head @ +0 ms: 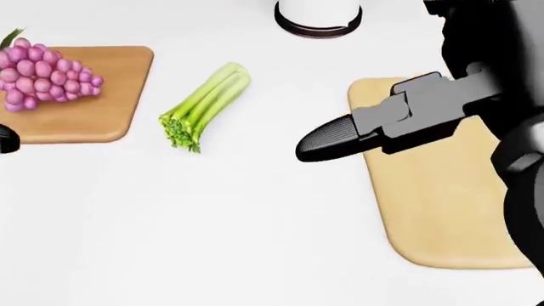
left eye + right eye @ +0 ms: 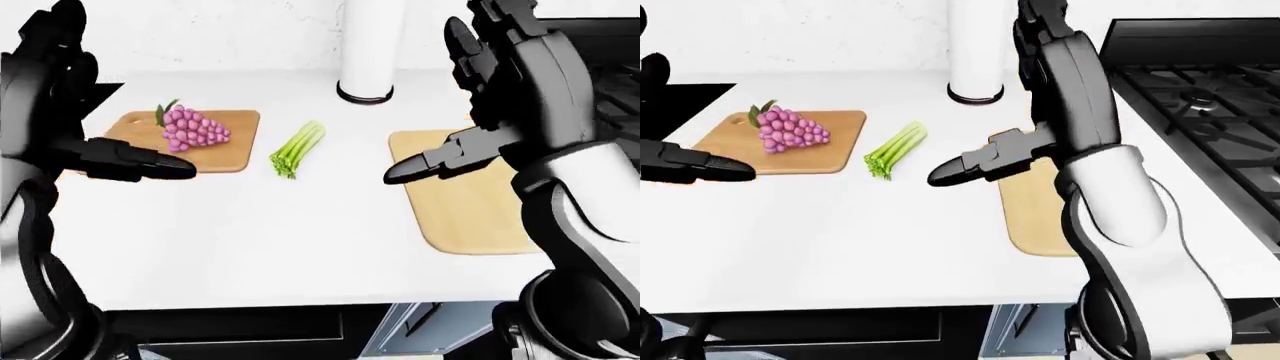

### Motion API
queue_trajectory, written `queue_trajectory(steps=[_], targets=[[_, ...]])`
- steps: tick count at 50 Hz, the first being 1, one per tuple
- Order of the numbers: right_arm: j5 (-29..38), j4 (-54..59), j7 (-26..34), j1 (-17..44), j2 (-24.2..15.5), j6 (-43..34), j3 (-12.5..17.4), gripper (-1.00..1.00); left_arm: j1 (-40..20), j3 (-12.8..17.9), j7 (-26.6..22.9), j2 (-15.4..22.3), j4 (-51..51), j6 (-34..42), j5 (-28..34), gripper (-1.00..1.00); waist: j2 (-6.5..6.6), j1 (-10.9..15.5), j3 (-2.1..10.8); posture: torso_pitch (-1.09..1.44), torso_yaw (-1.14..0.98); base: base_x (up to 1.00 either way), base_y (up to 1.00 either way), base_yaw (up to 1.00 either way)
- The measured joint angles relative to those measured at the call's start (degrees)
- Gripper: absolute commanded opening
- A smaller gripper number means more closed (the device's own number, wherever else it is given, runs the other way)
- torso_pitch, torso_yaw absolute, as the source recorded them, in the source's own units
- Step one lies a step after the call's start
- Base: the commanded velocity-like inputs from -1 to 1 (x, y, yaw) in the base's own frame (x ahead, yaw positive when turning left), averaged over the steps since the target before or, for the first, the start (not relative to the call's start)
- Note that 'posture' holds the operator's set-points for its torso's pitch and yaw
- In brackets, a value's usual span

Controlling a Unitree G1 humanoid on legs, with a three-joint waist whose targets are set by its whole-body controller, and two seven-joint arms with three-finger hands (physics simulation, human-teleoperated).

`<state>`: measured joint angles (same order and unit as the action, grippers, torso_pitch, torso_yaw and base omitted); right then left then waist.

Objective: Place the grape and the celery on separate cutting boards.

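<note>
Left hand (image 2: 60,112) and right hand (image 2: 500,97) both spread apart, holding and touching nothing

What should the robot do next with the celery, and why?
Probably move the right hand toward the view's left and down over the celery to grasp it. The grape already sits on the left cutting board, while the celery lies on the bare counter between boards. The right cutting board is empty, and the right hand is open and holds nothing.
</note>
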<state>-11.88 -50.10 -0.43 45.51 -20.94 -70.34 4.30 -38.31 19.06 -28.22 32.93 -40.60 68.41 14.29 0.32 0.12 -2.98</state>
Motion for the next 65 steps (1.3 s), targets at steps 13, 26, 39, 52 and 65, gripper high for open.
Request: queue_trajectory(steps=[13, 26, 39, 52, 65], targets=[[23.0, 22.4, 19.1, 16.6, 1.0, 4.1, -11.3, 1.00, 12.0, 12.3, -4.7, -0.5, -18.5, 7.4, -4.8, 1.00, 1.17, -0.4, -0.89, 0.00, 0.00, 0.00, 0.00, 0.00], [52.9, 42.8, 40.6, 21.3, 13.7, 39.2, -9.4, 1.00, 12.5, 19.1, -6.4, 1.2, -18.9, 6.9, -8.4, 1.00, 2.71, -1.1, -1.17, 0.00, 0.00, 0.00, 0.00, 0.00], [55.4, 52.0, 47.8, 20.8, 18.0, 65.0, -9.8, 1.00, 11.6, 19.8, -3.2, 5.0, -18.9, 9.0, -13.0, 1.00, 3.23, -2.0, -1.18, 0.00, 0.00, 0.00, 0.00, 0.00], [61.8, 80.2, 36.4, 30.1, 18.3, 84.0, -9.0, 1.00, 11.9, 21.7, 0.8, 6.1, -19.0, 10.1, -19.3, 1.00, 3.56, -2.4, -1.31, 0.00, 0.00, 0.00, 0.00, 0.00], [66.9, 98.7, 26.9, 34.9, 20.7, 90.8, -10.6, 1.00, 12.8, 24.3, 4.7, 7.7, -19.2, 10.1, -25.7, 1.00, 3.76, -2.1, -1.30, 0.00, 0.00, 0.00, 0.00, 0.00]])
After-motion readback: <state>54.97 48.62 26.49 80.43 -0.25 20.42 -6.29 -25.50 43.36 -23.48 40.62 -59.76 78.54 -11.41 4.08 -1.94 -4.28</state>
